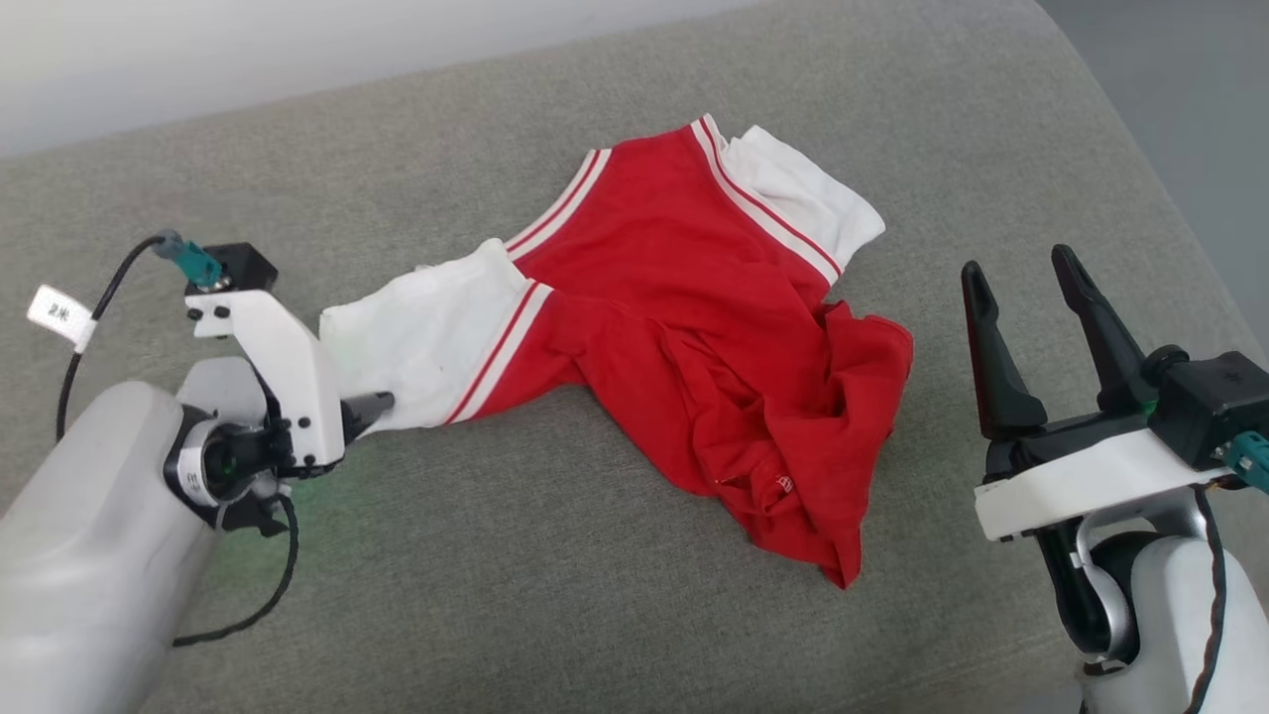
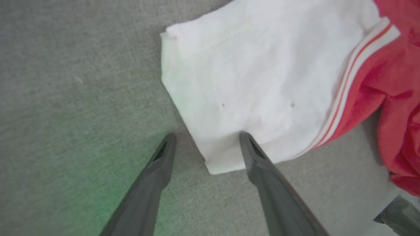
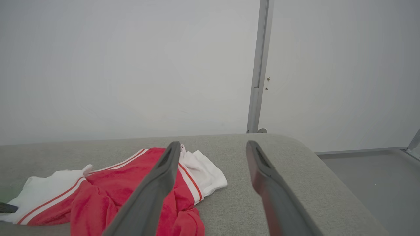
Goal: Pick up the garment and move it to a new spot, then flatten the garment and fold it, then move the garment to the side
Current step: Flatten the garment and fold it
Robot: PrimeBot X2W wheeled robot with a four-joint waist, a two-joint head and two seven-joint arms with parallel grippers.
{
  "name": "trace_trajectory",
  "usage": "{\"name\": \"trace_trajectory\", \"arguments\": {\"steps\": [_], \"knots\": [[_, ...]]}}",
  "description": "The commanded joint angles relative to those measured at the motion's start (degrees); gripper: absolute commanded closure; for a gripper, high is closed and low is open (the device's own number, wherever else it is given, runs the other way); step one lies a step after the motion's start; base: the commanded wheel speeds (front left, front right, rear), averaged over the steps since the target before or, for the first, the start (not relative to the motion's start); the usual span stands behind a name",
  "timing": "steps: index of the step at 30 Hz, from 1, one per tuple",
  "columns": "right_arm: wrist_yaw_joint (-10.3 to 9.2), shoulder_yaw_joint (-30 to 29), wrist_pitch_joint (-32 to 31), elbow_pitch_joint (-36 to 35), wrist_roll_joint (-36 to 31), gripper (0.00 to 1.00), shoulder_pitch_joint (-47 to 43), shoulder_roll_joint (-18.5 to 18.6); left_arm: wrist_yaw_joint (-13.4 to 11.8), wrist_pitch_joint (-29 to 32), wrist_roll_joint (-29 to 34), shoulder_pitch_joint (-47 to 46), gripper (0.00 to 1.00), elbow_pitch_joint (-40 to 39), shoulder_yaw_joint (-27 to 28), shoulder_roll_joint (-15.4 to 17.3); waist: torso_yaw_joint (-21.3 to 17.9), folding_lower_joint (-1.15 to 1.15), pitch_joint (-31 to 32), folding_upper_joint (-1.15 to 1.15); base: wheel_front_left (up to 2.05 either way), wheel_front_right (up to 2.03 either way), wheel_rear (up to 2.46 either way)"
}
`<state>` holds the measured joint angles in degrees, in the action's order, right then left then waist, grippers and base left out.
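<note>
On the grey cushion (image 1: 496,555) the garment (image 1: 674,297) lies rumpled near the middle, its red body bunched toward my right and one white sleeve stretched out to my left. The left claw (image 2: 206,136) is spread wide at that sleeve's corner, one finger over white cloth, the other over bare cushion; I see nothing gripped. The right claw (image 1: 1018,263) is equally wide and empty, held above the cushion, apart from the red bunch.

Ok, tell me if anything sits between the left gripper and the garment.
Nothing visible does. The open left gripper straddles a corner of the garment, at its white sleeve: one finger over fabric, the other over bare grey cushion.
</note>
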<state>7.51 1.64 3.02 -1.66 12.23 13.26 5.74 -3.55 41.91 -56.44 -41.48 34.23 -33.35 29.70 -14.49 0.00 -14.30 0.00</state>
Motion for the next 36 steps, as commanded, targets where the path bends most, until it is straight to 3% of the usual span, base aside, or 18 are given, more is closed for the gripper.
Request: {"name": "trace_trajectory", "arguments": {"steps": [1, 2, 3, 4, 5, 6, 10, 18, 25, 28, 30, 36], "knots": [[-0.04, 0.05, 0.59, -0.28, 0.35, 0.0, -0.42, -0.29, 0.17, -0.3, 1.44, -0.16, 0.0, 2.31, -1.23, -0.24, -0.36, 0.0, -0.78, 0.0, 0.0, 0.0, 0.0], [-0.04, 0.06, 0.73, -0.27, 0.54, 0.0, -0.26, -0.47, 0.26, -0.39, 1.32, -0.16, 0.0, 3.38, -1.28, -0.52, -0.4, 0.0, -1.04, 0.0, 0.0, 0.0, 0.0], [-0.04, 0.09, 0.83, -0.19, 0.56, 0.0, -0.05, -0.63, 0.74, -0.34, 0.91, -0.1, 0.33, 4.48, -1.28, -0.94, -0.43, 0.0, -1.21, 0.0, 0.0, 0.0, 0.0], [-0.04, 0.04, 0.99, -0.09, 0.53, 0.0, 0.13, -0.65, 1.37, -1.01, 0.79, -0.32, 0.9, 5.22, -1.19, -1.28, -0.41, 0.0, -1.37, 0.0, 0.0, 0.0, 0.0], [-0.04, 0.04, 0.99, -0.09, 0.53, 0.0, 0.13, -0.65, 1.37, -1.01, 0.79, -0.32, 0.9, 5.22, -1.19, -1.28, -0.41, 0.0, -1.37, 0.0, 0.0, 0.0, 0.0], [-0.04, -0.02, 1.12, 0.0, 0.4, 0.0, 0.26, -0.73, 1.58, -1.2, 0.44, -0.53, 1.0, 6.12, -0.97, -1.54, -0.31, 0.0, -1.48, 0.0, 0.0, 0.0, 0.0], [-0.04, -0.93, 1.23, -0.19, -0.04, 0.0, 0.31, -1.01, 3.11, -1.84, -0.01, -1.38, 1.0, 8.23, -0.64, -1.56, 0.83, 0.0, -1.6, 0.0, 0.0, 0.0, 0.0], [-0.04, -3.25, 0.46, -1.25, -0.94, 0.0, -0.7, -0.95, 4.16, -3.25, -0.23, -1.4, 1.0, 7.04, 1.1, 2.81, 4.37, 0.0, -1.31, 0.0, 0.0, 0.0, 0.0], [-0.04, -3.58, -0.48, -2.39, -0.81, 0.0, -1.21, -0.83, 3.3, -2.98, -1.59, 2.0, 1.0, 4.02, 2.89, 7.94, 6.65, 0.0, -1.0, 0.0, 0.0, 0.0, 0.0], [-0.04, -3.57, -0.88, -2.7, -0.97, 0.0, -1.48, -0.8, 2.22, -3.57, -2.83, 3.53, 1.0, 2.97, 4.13, 8.55, 7.38, 0.0, -0.9, 0.0, 0.0, 0.0, 0.0], [-0.03, -3.59, -0.98, -2.92, -1.23, 0.0, -1.76, -0.87, 1.38, -3.5, -2.87, 4.36, 0.0, 2.83, 4.33, 8.47, 7.98, 0.0, -0.67, 0.0, 0.0, 0.0, 0.0], [-0.04, -2.89, -1.64, -3.4, -1.12, 0.0, -1.7, -0.96, -1.88, -0.58, -2.62, 2.43, 0.0, 1.01, 3.98, 8.58, 8.33, 0.0, 0.38, 0.0, 0.0, 0.0, 0.0]]}}
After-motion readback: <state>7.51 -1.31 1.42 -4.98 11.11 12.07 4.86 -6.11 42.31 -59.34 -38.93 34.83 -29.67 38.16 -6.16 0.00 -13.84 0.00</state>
